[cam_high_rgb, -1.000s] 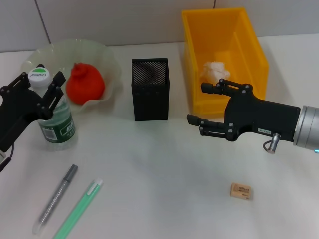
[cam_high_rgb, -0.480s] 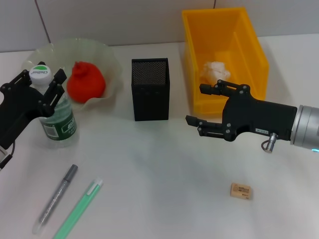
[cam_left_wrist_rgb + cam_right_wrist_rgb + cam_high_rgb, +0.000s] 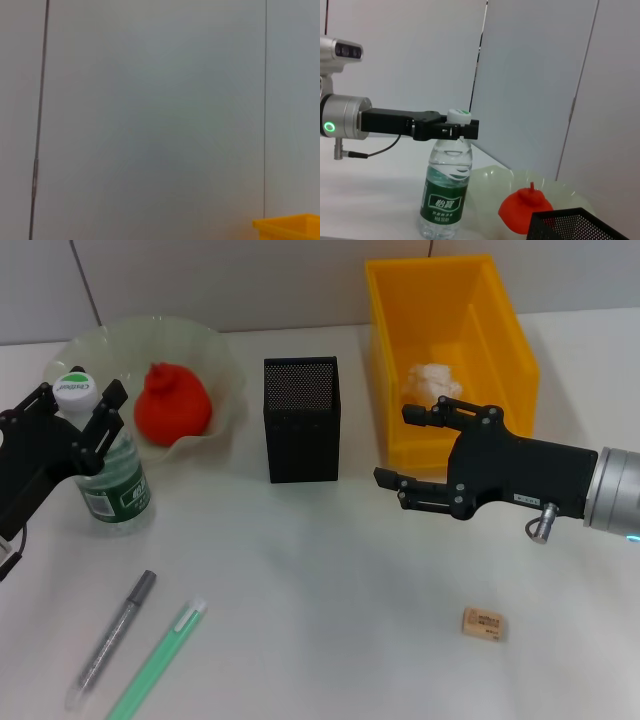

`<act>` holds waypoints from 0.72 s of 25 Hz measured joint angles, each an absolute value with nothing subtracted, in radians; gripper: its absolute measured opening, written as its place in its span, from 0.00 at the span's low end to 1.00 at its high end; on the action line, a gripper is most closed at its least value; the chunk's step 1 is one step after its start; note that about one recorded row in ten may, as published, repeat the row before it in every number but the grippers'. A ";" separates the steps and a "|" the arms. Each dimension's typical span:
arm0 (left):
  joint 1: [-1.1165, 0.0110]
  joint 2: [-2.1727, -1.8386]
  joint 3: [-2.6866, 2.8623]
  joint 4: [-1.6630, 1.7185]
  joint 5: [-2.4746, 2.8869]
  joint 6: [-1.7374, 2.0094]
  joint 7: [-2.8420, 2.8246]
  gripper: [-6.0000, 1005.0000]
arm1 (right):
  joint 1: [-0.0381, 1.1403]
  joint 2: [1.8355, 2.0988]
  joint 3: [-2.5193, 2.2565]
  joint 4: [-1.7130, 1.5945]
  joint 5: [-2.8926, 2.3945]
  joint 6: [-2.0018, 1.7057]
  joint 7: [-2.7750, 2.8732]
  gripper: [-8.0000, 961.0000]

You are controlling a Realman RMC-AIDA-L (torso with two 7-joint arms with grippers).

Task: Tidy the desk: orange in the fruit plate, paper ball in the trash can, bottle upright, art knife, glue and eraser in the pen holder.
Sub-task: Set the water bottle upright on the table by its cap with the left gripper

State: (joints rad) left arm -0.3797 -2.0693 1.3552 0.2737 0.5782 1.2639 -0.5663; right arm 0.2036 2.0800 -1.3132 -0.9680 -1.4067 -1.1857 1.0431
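Note:
The bottle point(image 3: 113, 485) stands upright on the desk point(image 3: 320, 580) at the left. My left gripper point(image 3: 78, 405) is shut on its neck just under the white cap; this also shows in the right wrist view point(image 3: 455, 131). The orange point(image 3: 170, 408) lies in the fruit plate point(image 3: 215, 360). The paper ball point(image 3: 432, 383) lies in the trash can point(image 3: 390, 360). My right gripper point(image 3: 394, 447) is open and empty, hovering between the pen holder point(image 3: 301, 420) and the trash can. The eraser point(image 3: 484, 623) lies at the front right.
A grey pen-shaped tool point(image 3: 115, 640) and a green pen-shaped stick point(image 3: 160, 660) lie side by side at the front left. The left wrist view shows only wall and a corner of the trash can point(image 3: 287, 227).
My left gripper and the bottle have shifted slightly to the left and the bottle stands straighter. The right gripper has barely moved.

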 joint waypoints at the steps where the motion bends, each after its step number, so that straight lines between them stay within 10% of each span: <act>1: -0.379 -2.069 1.355 0.274 0.578 1.264 -0.566 0.45 | 0.205 2.080 -1.313 -0.968 -1.407 -1.186 1.043 0.80; 18: -0.374 -2.071 1.350 0.273 0.577 1.272 -0.566 0.46 | 0.209 2.080 -1.313 -0.966 -1.407 -1.186 1.043 0.80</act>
State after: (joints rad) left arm -0.3743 -2.0708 1.3497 0.2731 0.5767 1.2719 -0.5660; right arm 0.2086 2.0800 -1.3131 -0.9659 -1.4067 -1.1857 1.0431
